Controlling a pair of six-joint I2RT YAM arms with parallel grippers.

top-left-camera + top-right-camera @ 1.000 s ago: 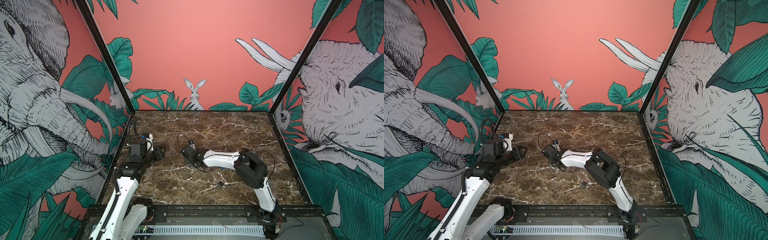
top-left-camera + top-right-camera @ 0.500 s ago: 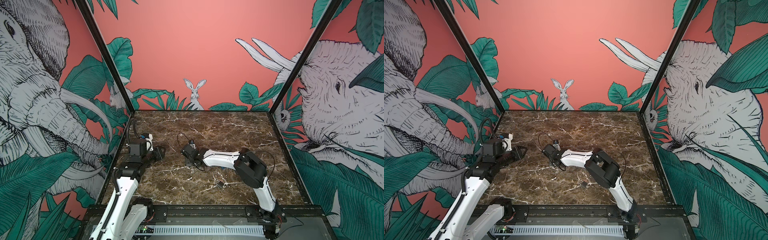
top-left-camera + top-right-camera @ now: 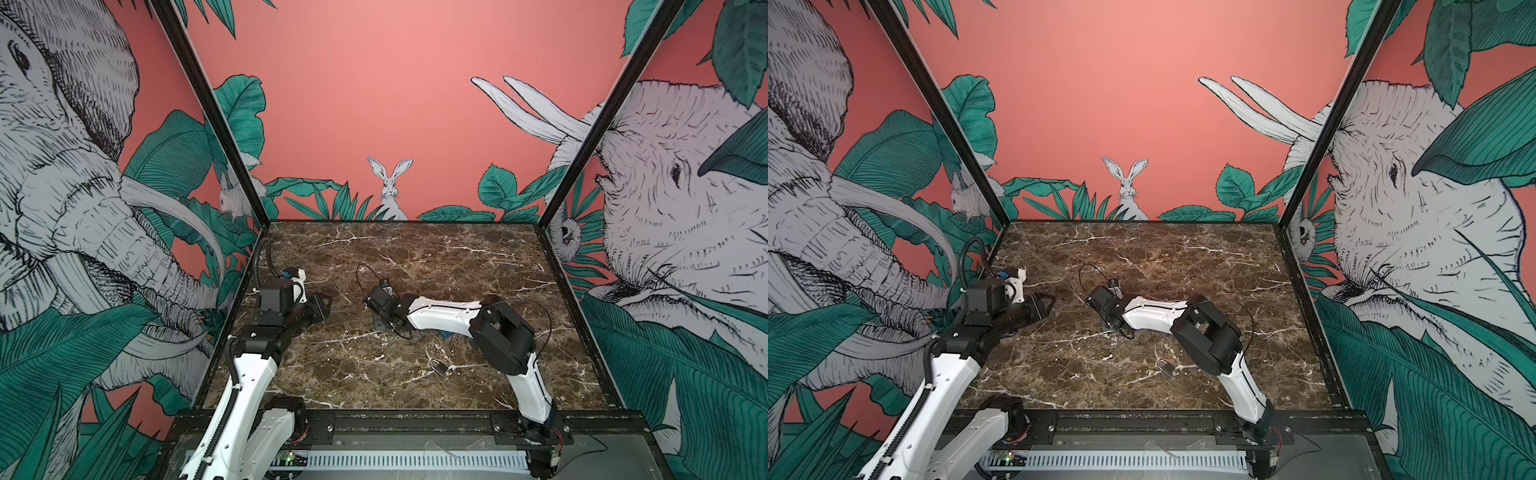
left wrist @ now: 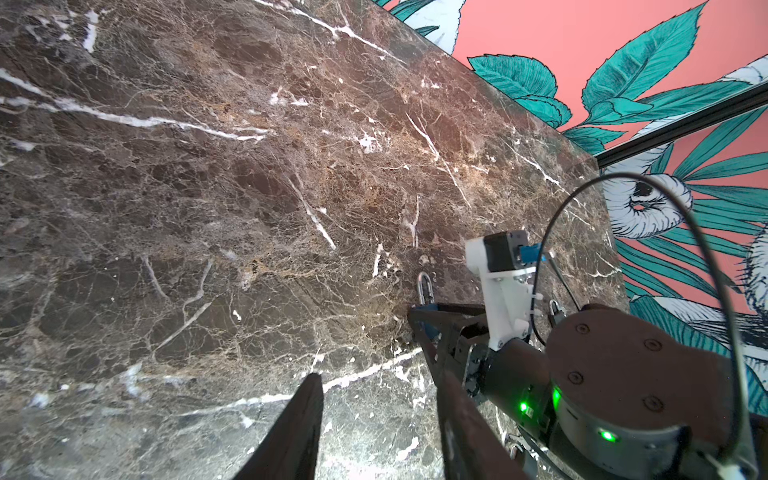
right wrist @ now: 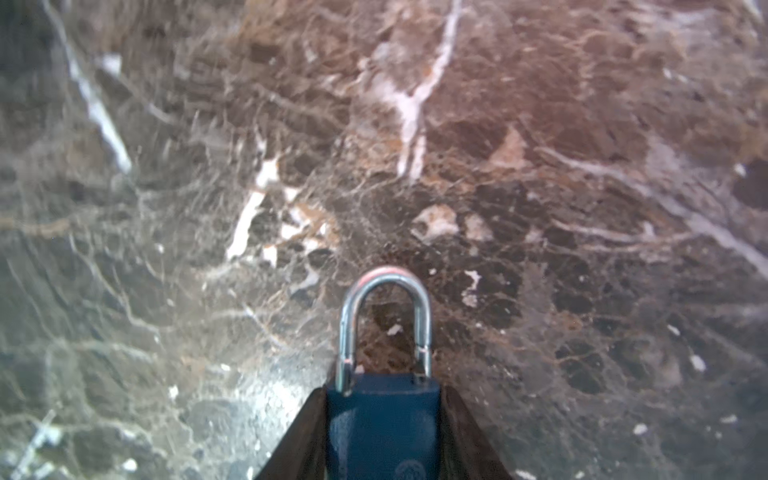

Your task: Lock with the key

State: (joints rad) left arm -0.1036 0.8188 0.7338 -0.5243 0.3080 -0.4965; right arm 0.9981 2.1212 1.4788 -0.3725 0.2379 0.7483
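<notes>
**Free room and obstructions**

The white-and-black right arm [image 3: 440, 318] stretches low across the middle of the brown, white-veined marble tabletop [image 3: 415, 253], barring the way there. Bare marble spans the rear half. A small dark padlock with steel shackle [image 3: 439, 368] lies in front, beside the elbow. A bare lane separates the black left gripper [image 3: 323, 306] from the right gripper [image 3: 380, 322].

I work in a robot test booth: my marble-patterned surface [image 3: 415, 257] is boxed in by jungle-mural walls [image 3: 374, 83] on black posts [image 3: 216, 120]. My arms [image 3: 440, 318] mount on a rail [image 3: 415, 426] at its front.
</notes>
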